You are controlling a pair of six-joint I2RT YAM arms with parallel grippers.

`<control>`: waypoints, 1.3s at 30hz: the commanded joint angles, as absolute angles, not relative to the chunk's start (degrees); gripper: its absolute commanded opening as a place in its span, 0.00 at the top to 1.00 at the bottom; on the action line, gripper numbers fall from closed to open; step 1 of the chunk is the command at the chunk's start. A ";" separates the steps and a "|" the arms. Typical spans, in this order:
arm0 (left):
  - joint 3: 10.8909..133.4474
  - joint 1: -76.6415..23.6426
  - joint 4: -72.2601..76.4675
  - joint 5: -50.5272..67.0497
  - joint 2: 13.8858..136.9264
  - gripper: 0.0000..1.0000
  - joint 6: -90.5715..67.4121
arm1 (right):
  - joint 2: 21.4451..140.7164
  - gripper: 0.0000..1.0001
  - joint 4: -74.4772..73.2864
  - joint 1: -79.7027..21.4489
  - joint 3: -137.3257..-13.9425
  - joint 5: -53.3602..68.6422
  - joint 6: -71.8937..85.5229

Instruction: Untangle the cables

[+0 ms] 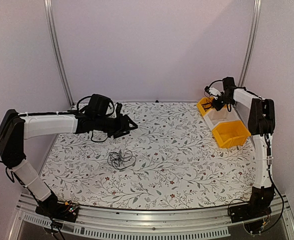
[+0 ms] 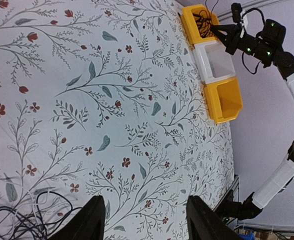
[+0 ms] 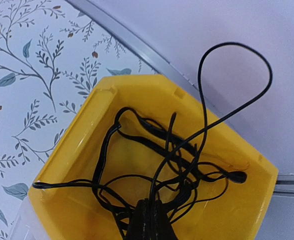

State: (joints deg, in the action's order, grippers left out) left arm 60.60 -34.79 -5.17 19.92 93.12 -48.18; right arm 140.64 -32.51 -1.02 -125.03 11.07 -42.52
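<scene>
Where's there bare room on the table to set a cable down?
Free: the cloth between the cable bunch and the white bin; that bin and the near yellow bin look empty. Crowded: the far yellow bin, its cables gripped by the right fingers.

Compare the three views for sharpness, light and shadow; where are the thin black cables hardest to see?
Top external view: soft, even light, faint shadows; the cable bunch hardest to see, strands merging. Left wrist view: patterned cloth sharp, the left gripper's fingers dark and soft-edged, bunch cut off at the corner. Right wrist view: cables crisp against the yellow bin, the right gripper a dark blur.
</scene>
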 commanded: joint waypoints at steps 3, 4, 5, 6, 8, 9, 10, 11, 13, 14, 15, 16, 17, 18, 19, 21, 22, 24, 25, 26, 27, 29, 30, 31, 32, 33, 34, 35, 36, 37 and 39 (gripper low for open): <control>63.09 -35.05 -5.68 19.71 93.79 0.42 -46.48 | 136.85 1.00 -34.33 -0.61 -119.46 8.56 -39.24; 63.22 -34.92 -5.43 19.83 93.96 0.42 -46.40 | 136.85 1.00 -34.89 -0.59 -119.67 8.03 -39.00; 63.27 -34.87 -5.11 20.07 94.11 0.42 -46.41 | 136.85 1.00 -35.31 -0.61 -119.78 7.55 -38.88; 63.35 -34.75 -4.88 20.33 94.37 0.42 -46.29 | 136.72 1.00 -35.74 -0.62 -119.77 7.14 -38.85; 63.56 -34.62 -4.43 20.71 94.92 0.42 -46.23 | 136.38 1.00 -36.29 -0.60 -119.92 6.36 -38.85; 63.67 -34.51 -4.33 20.85 95.06 0.42 -46.16 | 136.20 1.00 -36.67 -0.60 -120.06 5.91 -38.85; 63.83 -34.49 -4.27 20.89 95.20 0.42 -46.02 | 135.74 0.99 -37.18 -0.60 -120.44 5.46 -38.80; 63.93 -34.43 -4.17 20.98 95.29 0.42 -45.88 | 135.22 0.97 -38.00 -0.61 -120.81 5.37 -38.77; 64.02 -34.26 -4.18 21.07 95.32 0.42 -45.64 | 133.41 0.91 -39.87 -0.53 -121.41 5.59 -39.17; 63.92 -34.02 -4.15 21.13 95.21 0.42 -45.55 | 132.45 0.86 -40.73 -0.60 -121.33 5.70 -39.55; 63.71 -33.87 -4.07 21.24 95.15 0.42 -45.43 | 130.98 0.80 -41.54 -0.57 -121.17 5.84 -39.81; 63.37 -33.69 -4.19 21.39 95.09 0.42 -45.32 | 129.78 0.74 -42.58 -0.61 -120.97 6.07 -39.97; 62.98 -33.40 -4.16 21.55 95.00 0.42 -45.18 | 127.61 0.69 -43.46 -0.59 -120.71 6.35 -40.03; 62.51 -33.21 -4.19 21.54 94.74 0.42 -45.11 | 125.86 0.65 -44.31 -0.55 -120.15 6.57 -40.14; 62.03 -33.07 -4.12 21.51 94.44 0.42 -45.01 | 124.41 0.61 -44.75 -0.54 -119.45 6.85 -40.16; 60.99 -32.67 -3.92 21.45 93.91 0.42 -44.79 | 120.61 0.53 -45.50 -0.61 -117.99 7.61 -40.23; 60.53 -32.42 -3.87 21.52 93.54 0.42 -44.68 | 118.96 0.52 -45.79 -0.57 -117.33 8.08 -40.25; 59.86 -31.95 -4.48 21.45 93.12 0.42 -44.40 | 116.61 0.50 -46.57 -0.56 -116.66 8.99 -39.97; 59.51 -31.71 -5.03 21.51 92.77 0.42 -44.22 | 115.91 0.50 -46.76 -0.57 -116.67 9.57 -39.57; 59.28 -31.53 -5.72 21.54 92.52 0.42 -43.88 | 115.53 0.50 -46.69 -0.60 -116.71 9.96 -39.03; 59.12 -31.41 -6.70 21.45 92.31 0.42 -43.41 | 115.17 0.50 -46.32 -0.57 -116.70 10.30 -37.98; 58.98 -31.38 -9.16 20.63 91.80 0.42 -42.07 | 115.18 0.51 -44.56 -0.57 -116.44 11.07 -36.44; 58.87 -31.43 -10.46 20.23 91.64 0.42 -41.57 | 115.48 0.51 -43.30 -0.51 -116.35 11.26 -35.35; 58.81 -31.39 -11.39 20.03 91.40 0.42 -41.12 | 116.34 0.52 -41.94 -0.53 -116.55 11.72 -34.70; 58.80 -31.42 -12.32 19.96 91.22 0.42 -40.91 | 117.47 0.53 -40.74 -0.44 -117.19 12.25 -33.80; 58.86 -31.38 -13.22 19.96 91.10 0.42 -40.73 | 118.49 0.54 -40.06 -0.44 -118.45 13.08 -32.52; 59.06 -31.38 -14.06 19.96 90.92 0.42 -40.63 | 120.85 0.55 -39.83 -0.43 -120.47 13.91 -31.68; 59.49 -31.39 -15.15 19.84 90.75 0.42 -40.54 | 122.48 0.56 -39.76 -0.37 -122.46 14.80 -30.53; 59.74 -31.40 -16.01 19.70 90.52 0.42 -40.54 | 124.69 0.57 -39.52 -0.39 -124.62 15.23 -29.65; 60.04 -31.38 -17.00 19.47 90.14 0.42 -40.62 | 126.29 0.57 -38.98 -0.41 -126.43 15.61 -28.02; 60.28 -31.39 -18.79 18.99 89.21 0.42 -41.13 | 130.40 0.57 -37.31 -0.44 -128.76 16.73 -25.94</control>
